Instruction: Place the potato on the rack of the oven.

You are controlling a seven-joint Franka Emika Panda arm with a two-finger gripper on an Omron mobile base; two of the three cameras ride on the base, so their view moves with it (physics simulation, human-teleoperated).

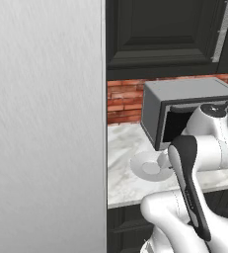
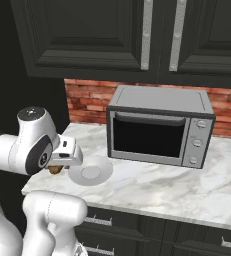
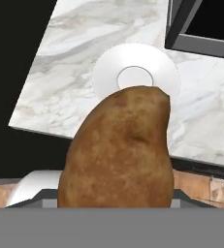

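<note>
Brown potato (image 3: pixel 117 150) held in pincer (image 2: pixel 57 167), above counter edge, beside plate (image 2: pixel 90 173)

Both base views look forward and down from behind the arm at the toaster oven (image 1: pixel 184 111) on the marble desk (image 2: pixel 152 185), one from its left, one from its right. The hand view sits close above the plate (image 3: pixel 136 72) beside that toaster oven.

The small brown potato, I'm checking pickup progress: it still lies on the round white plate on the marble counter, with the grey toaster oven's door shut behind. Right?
Not quite. The small brown rough-skinned potato is off the round white plate: the hand view shows it held up in the claw, with the plate bare beneath. The rest stands: the plate sits on the marble counter, and the grey toaster oven is shut.
</note>
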